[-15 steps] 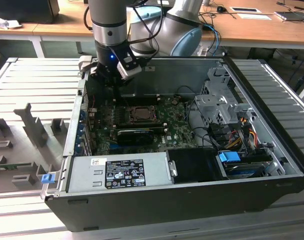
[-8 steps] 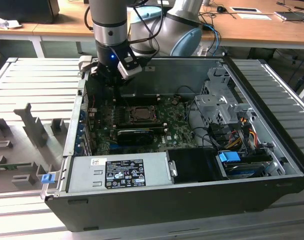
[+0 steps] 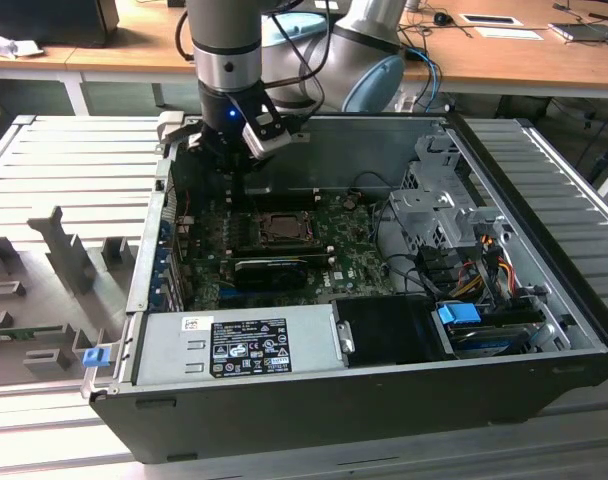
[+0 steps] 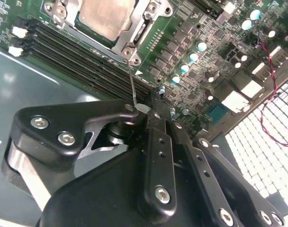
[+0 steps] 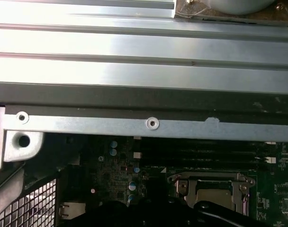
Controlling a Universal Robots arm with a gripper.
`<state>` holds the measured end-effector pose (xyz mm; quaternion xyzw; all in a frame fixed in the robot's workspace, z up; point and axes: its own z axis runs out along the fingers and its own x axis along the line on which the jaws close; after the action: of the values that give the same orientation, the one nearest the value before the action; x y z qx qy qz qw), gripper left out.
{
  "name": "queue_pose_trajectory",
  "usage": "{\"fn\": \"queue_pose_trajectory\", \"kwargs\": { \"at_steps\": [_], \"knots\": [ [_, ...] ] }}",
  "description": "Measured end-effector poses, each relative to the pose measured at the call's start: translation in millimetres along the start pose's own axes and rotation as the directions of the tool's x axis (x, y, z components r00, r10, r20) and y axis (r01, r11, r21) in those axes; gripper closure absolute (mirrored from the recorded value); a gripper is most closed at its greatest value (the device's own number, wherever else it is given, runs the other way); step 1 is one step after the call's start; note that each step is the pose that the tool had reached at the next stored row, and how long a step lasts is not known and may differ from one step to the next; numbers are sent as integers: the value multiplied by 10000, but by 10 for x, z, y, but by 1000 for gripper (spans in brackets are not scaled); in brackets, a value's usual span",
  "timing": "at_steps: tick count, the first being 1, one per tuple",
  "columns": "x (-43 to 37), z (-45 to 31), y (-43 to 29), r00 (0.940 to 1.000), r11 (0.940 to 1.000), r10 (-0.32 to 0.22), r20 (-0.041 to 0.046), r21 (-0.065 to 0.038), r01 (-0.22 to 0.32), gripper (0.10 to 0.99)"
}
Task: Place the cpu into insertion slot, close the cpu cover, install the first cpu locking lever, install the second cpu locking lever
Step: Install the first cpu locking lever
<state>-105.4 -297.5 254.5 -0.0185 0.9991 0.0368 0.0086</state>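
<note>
The cpu (image 4: 103,19) lies grey side up in the insertion slot, which is hidden beneath it. The cpu cover (image 4: 134,34) is folded down flat around the chip. A thin wire locking lever (image 4: 131,80) rises from the socket's corner to my gripper (image 4: 145,108), whose shut fingertips touch the lever's free end. In the exterior view my gripper (image 3: 232,175) hangs at the back of the case, just behind the cpu (image 3: 284,228). The first wrist view shows the cover (image 5: 210,178) and the cpu (image 5: 219,196) from the side.
Black memory slots (image 4: 63,47) run beside the socket. A long black card (image 3: 269,270) lies in front of it. The power supply (image 3: 234,345) is at the front and the drive cage (image 3: 434,200) with cables at the exterior view's right. The case wall (image 5: 134,125) stands close behind the gripper.
</note>
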Motion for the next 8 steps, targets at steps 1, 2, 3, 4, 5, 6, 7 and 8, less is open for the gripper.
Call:
{"fn": "queue_pose_trajectory", "kwargs": {
  "at_steps": [1,2,3,4,5,6,7,8],
  "knots": [
    [-21,1,-1,10000,10000,0,1,0,0,980],
    [-34,1,-1,10000,10000,0,0,0,0,980],
    [-46,2,-2,10000,10000,0,0,0,0,980],
    [-56,2,-2,10000,10000,0,0,0,0,980],
    [-70,2,-3,10000,10000,-1,1,0,1,980],
    [-101,3,-4,10000,10000,-1,0,0,1,980],
    [-118,3,-5,10000,10000,-1,0,0,1,980],
    [-133,3,-5,10000,10000,1,0,0,-1,980]
  ]
}}
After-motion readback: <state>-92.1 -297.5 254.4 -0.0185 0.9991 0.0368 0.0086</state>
